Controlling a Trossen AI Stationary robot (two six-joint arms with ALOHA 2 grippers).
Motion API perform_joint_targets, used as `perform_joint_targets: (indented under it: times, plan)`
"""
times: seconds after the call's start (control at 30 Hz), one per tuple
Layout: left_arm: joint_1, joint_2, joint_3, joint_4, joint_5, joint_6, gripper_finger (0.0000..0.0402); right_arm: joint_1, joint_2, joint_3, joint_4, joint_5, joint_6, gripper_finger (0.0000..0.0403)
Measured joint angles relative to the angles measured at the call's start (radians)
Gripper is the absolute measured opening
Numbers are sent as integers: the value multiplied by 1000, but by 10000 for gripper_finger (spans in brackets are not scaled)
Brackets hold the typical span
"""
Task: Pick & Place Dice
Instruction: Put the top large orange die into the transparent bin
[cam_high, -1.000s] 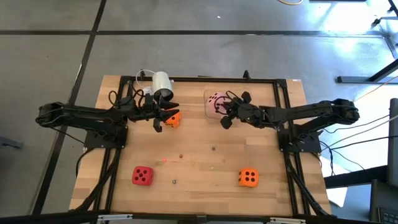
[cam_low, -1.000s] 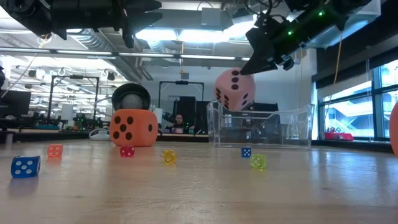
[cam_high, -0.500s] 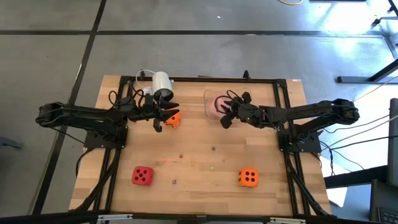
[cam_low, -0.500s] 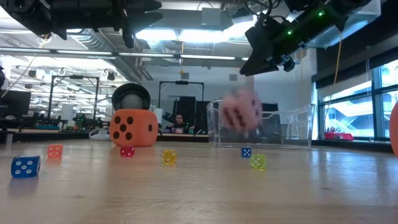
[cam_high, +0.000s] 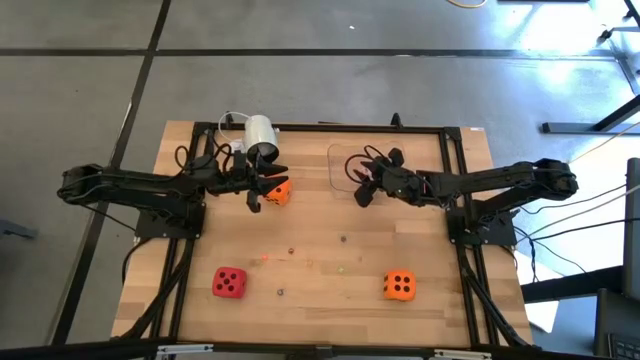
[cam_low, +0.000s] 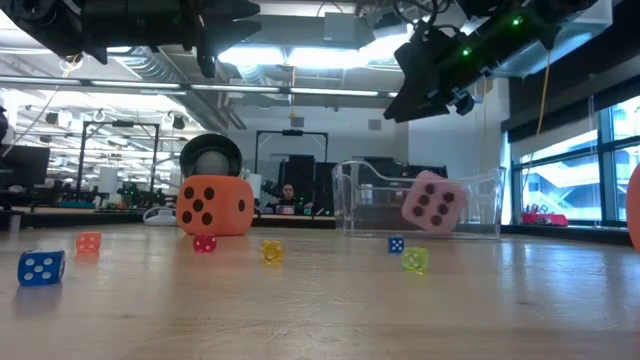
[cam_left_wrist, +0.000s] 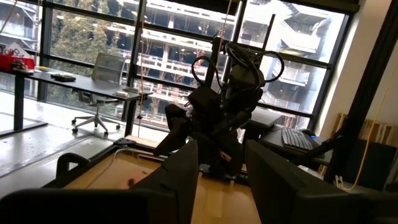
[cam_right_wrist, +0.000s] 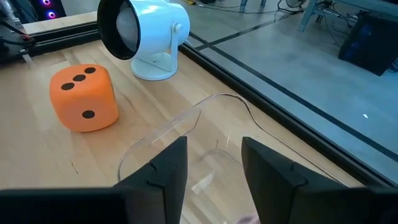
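The pale pink die (cam_low: 433, 203) lies tilted inside the clear container (cam_low: 480, 205), down on one lower edge. My right gripper (cam_high: 358, 184) hangs open above that container (cam_high: 345, 165), its fingers (cam_right_wrist: 163, 169) apart with nothing between them. One orange die (cam_high: 279, 191) rests flat on the table beside the white lamp. My left gripper (cam_high: 260, 187) stands open high above this die's left side, holding nothing. A red die (cam_high: 230, 282) and a second orange die (cam_high: 399, 286) sit on the table toward the near edge.
The white cylindrical lamp (cam_high: 260, 134) stands at the far edge, close to my left gripper. Several tiny coloured dice lie scattered mid-table, among them a blue one (cam_low: 40, 266) and a yellow one (cam_low: 272, 250). A dark frame (cam_high: 455, 180) borders the tabletop.
My right gripper has opened and let go of the pale pink die. The die has fallen from between the fingers into the clear container and now lies tilted there. The gripper itself has stayed above the container.
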Motion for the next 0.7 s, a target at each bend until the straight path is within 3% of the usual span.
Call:
perform_joint_targets:
  times: [0.4,0.57,0.7]
  plan:
    - [0,0,0,-34,91,51,130,118,0,0,216,4,-190,153]
    - [0,0,58,-208,-55,12,153,151,-16,0,262,5,-250,153]
    - [0,0,193,-556,-176,-2,180,169,-47,1,256,71,-282,153]
